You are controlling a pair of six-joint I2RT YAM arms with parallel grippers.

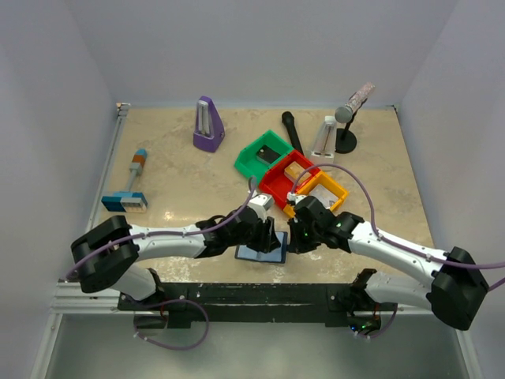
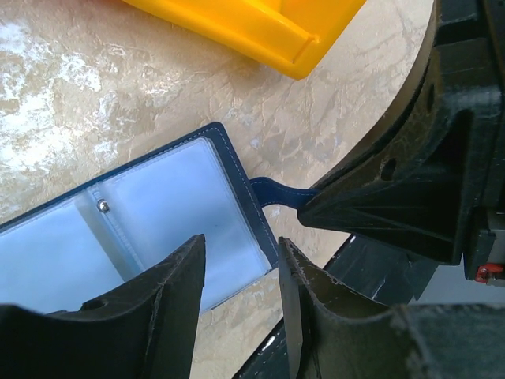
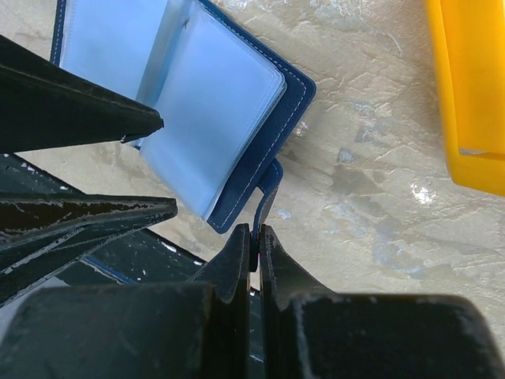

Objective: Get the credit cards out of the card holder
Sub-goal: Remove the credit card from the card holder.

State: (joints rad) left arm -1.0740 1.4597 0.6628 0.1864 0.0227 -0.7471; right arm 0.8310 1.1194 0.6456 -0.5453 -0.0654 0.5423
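Observation:
The card holder lies spread open on the table near the front edge, dark navy with pale blue-grey inner panels. Its snap tab sticks out to the right, and my right gripper is shut on that tab. My left gripper is open just above the holder's right edge. One of its fingers is over the panel, the other over bare table. Nothing is between them. The credit cards are hidden; only the panels show.
Yellow, red and green bins stand close behind the grippers. Farther back are a purple metronome, a black microphone and a microphone stand. A blue-headed brush lies at the left. The black front rail runs just below the holder.

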